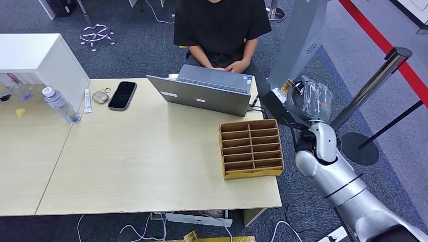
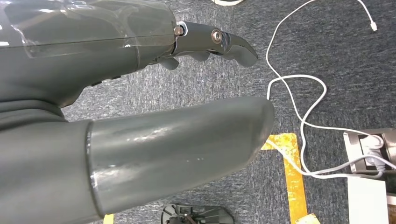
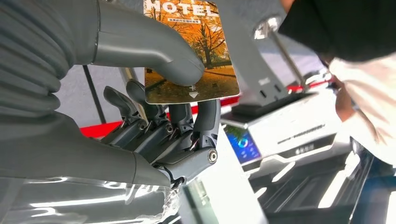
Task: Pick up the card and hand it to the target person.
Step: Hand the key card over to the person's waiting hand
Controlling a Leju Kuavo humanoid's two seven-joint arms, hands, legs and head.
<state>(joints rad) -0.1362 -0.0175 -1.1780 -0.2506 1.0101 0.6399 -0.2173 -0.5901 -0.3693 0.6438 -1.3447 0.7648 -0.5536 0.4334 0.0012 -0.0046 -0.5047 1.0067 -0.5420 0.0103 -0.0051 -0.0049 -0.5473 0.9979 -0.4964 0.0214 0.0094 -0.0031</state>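
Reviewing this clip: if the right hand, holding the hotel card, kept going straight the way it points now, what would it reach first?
Probably the person seated behind the laptop. The right hand holds the card beside the table's far right corner, aimed towards them; the right wrist view shows their arm just ahead. Depth is unclear, so the laptop's edge could come first.

laptop [image 1: 207, 91] between robot hand [image 1: 303, 101] and person [image 1: 220, 30], stanchion [image 1: 371, 85] beside

Head view high over table [image 1: 151, 166]; left wrist faces floor; right wrist close — probably shares laptop [image 1: 207, 91].
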